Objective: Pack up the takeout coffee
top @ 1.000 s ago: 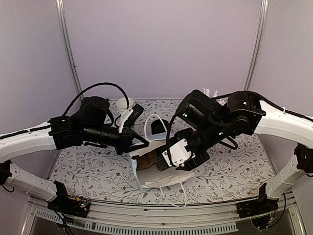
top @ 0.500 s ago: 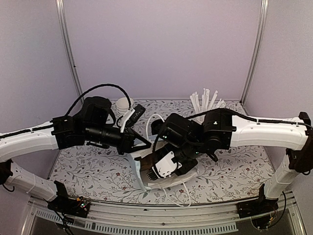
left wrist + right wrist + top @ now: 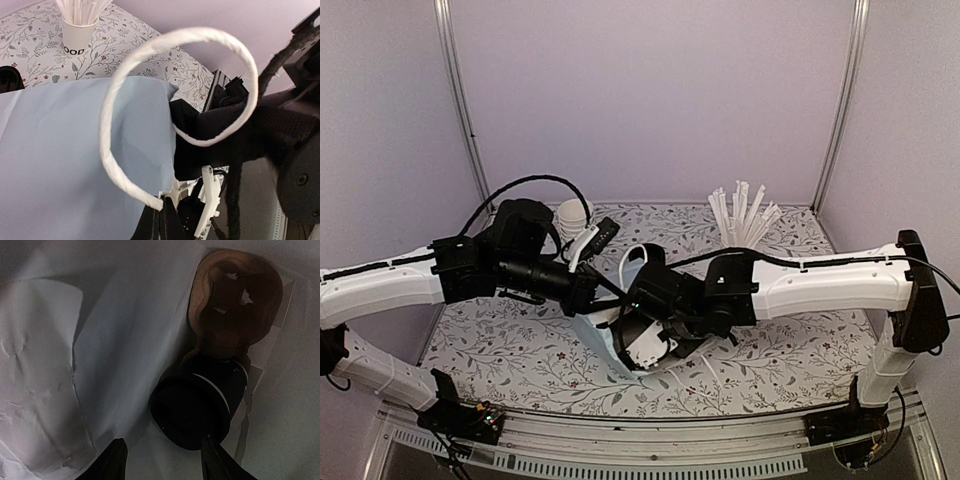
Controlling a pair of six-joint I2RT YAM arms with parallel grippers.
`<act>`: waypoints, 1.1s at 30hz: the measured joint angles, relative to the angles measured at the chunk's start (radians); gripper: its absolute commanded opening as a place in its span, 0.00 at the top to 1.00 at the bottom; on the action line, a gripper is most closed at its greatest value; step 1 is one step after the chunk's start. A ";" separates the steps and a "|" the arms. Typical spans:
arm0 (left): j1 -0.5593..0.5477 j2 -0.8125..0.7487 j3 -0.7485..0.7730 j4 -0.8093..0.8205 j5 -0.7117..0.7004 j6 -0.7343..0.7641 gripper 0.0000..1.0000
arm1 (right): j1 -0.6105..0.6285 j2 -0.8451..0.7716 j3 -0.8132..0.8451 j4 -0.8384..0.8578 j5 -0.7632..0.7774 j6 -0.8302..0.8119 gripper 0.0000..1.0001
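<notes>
The takeout coffee (image 3: 192, 412), a black cup with a black lid and a thin white rim line, lies on its side inside the pale blue paper bag (image 3: 600, 345), against a brown cardboard carrier (image 3: 235, 300). My right gripper (image 3: 165, 460) is reached into the bag and stands open. Its fingertips are just short of the lid, the right one at the lid's edge. My left gripper (image 3: 162, 220) is shut on the bag's rim where the white rope handle (image 3: 150, 50) is fixed, holding the bag (image 3: 75, 150) up. In the top view the cup is hidden by the bag and my right arm.
A white cup of paper-wrapped straws (image 3: 740, 215) stands at the back right, also visible in the left wrist view (image 3: 77, 37). A stack of whitish cups (image 3: 575, 215) stands at the back left. Both arms crowd the middle of the flowered table (image 3: 800, 340).
My right arm has swung left and down, and its gripper has gone into the bag's mouth. The left gripper has kept its hold on the bag's rim.
</notes>
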 measured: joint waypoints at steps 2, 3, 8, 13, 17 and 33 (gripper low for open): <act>0.002 0.004 0.000 -0.005 0.002 0.000 1.00 | 0.000 0.016 -0.001 0.008 0.028 -0.010 0.47; 0.004 0.005 0.000 -0.007 0.002 0.000 1.00 | 0.000 0.021 -0.001 0.012 0.038 -0.014 0.47; 0.006 0.005 0.001 -0.014 0.006 0.001 1.00 | 0.010 0.025 0.005 0.002 0.061 -0.017 0.47; 0.015 -0.016 0.001 -0.026 0.018 -0.012 1.00 | 0.034 0.025 0.065 -0.077 0.030 0.027 0.45; 0.026 -0.054 0.001 -0.013 0.060 -0.048 1.00 | 0.048 0.019 0.168 -0.157 -0.021 0.074 0.43; 0.134 -0.009 -0.010 0.057 0.291 -0.158 1.00 | 0.060 -0.010 0.347 -0.422 -0.193 0.190 0.33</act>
